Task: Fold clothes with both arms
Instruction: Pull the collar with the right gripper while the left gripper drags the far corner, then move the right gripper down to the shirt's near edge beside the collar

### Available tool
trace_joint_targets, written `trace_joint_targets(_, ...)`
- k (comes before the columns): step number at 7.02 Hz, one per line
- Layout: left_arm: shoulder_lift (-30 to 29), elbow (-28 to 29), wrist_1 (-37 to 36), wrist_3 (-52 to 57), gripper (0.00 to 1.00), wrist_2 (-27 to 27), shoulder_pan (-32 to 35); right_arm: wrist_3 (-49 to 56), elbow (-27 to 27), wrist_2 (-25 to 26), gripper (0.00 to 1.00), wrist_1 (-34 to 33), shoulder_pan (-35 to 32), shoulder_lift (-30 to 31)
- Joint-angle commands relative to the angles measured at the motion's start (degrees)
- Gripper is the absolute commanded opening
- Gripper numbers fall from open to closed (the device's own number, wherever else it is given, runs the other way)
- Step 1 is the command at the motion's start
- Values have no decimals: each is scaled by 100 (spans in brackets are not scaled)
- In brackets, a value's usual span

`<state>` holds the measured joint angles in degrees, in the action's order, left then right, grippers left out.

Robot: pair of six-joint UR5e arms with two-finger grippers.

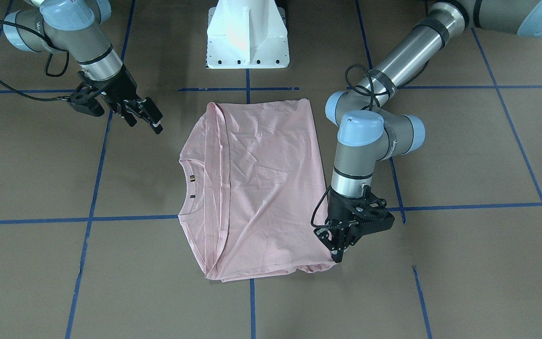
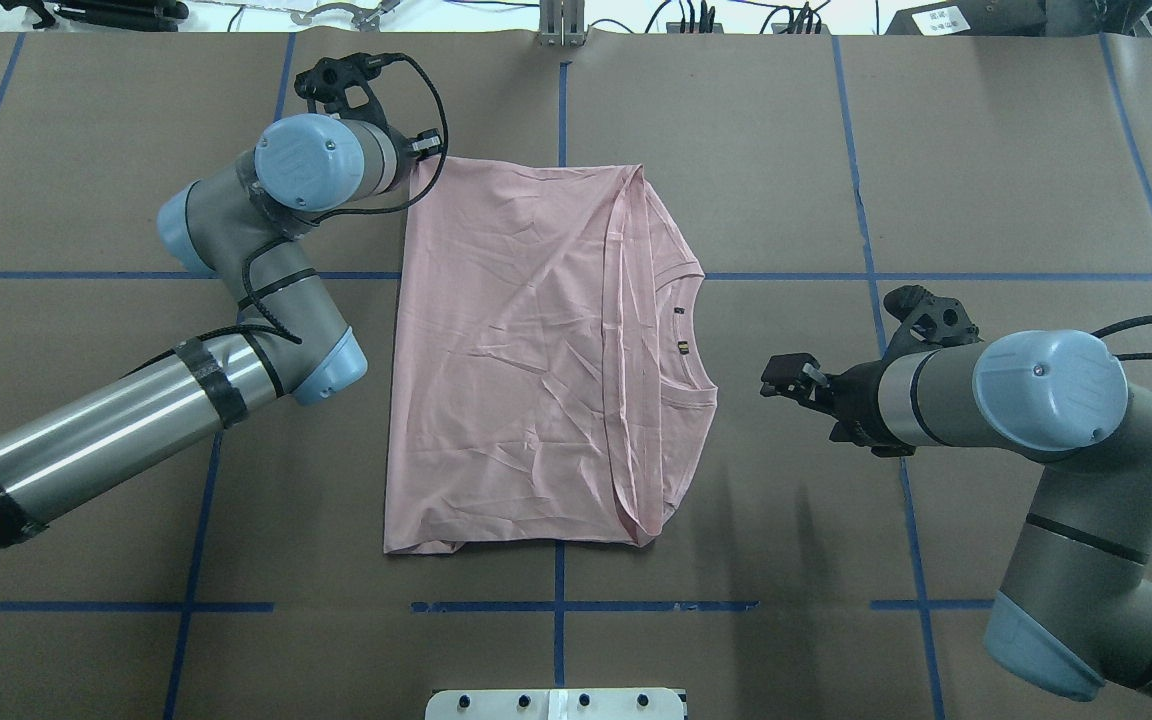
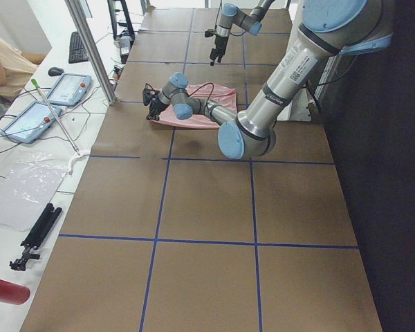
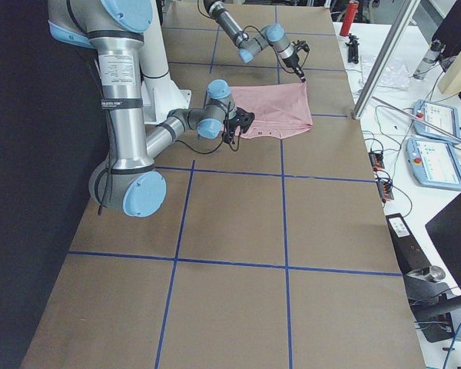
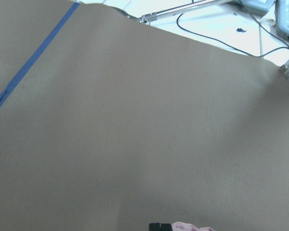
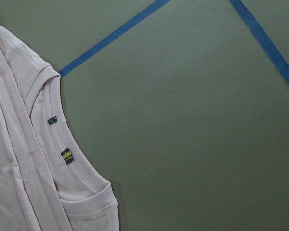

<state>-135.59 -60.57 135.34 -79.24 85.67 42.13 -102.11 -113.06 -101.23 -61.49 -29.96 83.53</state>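
Observation:
The pale pink T-shirt (image 1: 261, 188) lies folded flat on the brown table, plain side up, with its ribbed collar (image 1: 188, 183) facing my right arm. It also shows in the overhead view (image 2: 516, 370). My left gripper (image 1: 338, 254) points down at the shirt's far hem corner and is shut on that corner. It is at the shirt's top left in the overhead view (image 2: 424, 150). The left wrist view shows a black fingertip (image 5: 159, 226) next to a bit of pink cloth (image 5: 192, 226). My right gripper (image 1: 144, 120) is open and empty, apart from the shirt on the collar side (image 2: 786, 378). The right wrist view shows the collar (image 6: 62, 154).
The white pedestal base (image 1: 247, 33) stands at the robot's edge of the table. Blue tape lines (image 2: 561, 606) cross the brown table. A metal post (image 3: 90, 48) and teach pendants (image 3: 69, 86) stand on the bench past the far edge.

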Motion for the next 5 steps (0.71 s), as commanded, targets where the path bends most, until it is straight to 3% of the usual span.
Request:
trace_joint_targets(1,-14,400,862,102,41,19,85,-72,47,207,100,-30,69,-439)
trace_joint_targets(3,1187,-1633,792,67,42,125,24,-307,117,594,100,-92,585,-784)
trace_joint_targets(4,1236,-1756,775,49,42,203,-29,-675,231,892,100,-361,910,-1195)
trace_joint_targets(5,1237,-1757,774,49,42,204,-55,-1096,449,1338,100,-1156,1287,-1912)
